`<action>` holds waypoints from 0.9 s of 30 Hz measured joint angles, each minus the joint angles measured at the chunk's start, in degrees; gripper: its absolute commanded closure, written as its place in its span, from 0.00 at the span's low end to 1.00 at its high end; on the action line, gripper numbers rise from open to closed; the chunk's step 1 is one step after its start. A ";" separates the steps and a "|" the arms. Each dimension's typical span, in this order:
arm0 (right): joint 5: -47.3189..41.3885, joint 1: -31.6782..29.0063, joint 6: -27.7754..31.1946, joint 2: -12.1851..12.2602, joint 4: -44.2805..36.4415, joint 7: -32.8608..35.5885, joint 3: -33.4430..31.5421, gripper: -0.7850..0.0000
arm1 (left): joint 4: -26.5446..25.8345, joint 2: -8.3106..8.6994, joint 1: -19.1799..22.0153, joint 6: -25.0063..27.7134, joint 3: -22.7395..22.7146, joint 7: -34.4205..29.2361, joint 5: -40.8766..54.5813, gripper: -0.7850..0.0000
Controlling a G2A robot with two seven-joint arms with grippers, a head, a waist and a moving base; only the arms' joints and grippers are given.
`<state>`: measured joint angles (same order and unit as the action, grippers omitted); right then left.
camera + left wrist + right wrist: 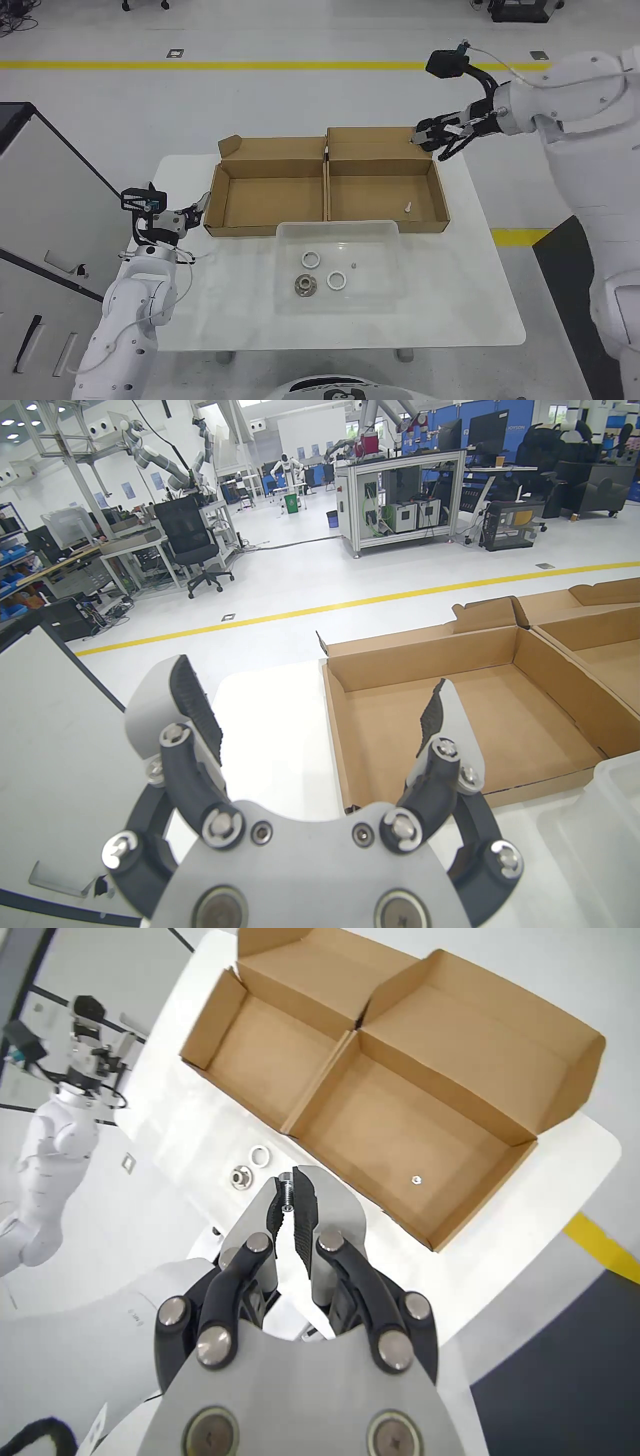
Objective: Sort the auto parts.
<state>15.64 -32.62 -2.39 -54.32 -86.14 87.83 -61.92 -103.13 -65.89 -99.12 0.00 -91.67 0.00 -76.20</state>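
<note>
Your right jaws clench a bolt [286,1189] high by the right box's [375,195] far corner, probably to drop it beside the part [409,206] inside; left jaws hang released by the left box [265,200].

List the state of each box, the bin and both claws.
Left box: flaps open, empty.
Right box: flaps open, one small part inside.
Clear bin: lidless, holds two white rings and a metal part.
Left claw: open, empty.
Right claw: shut on a threaded bolt.
</note>
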 measured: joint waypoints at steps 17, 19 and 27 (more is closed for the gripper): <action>13.16 4.11 1.23 -4.54 15.71 -8.70 17.85 1.00 | 0.00 0.00 0.00 0.00 0.00 0.00 0.00 0.00; 14.15 4.20 1.19 -5.15 17.21 -9.85 19.41 1.00 | 0.00 0.00 0.00 0.00 0.00 0.00 0.00 0.00; 18.33 4.42 1.45 -8.24 24.43 -13.98 26.00 1.00 | 0.00 0.00 0.00 0.00 0.00 0.00 0.00 0.00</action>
<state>33.96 -28.20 -0.94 -62.56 -61.70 73.85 -35.92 -103.13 -65.89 -99.12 0.00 -91.67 0.00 -76.20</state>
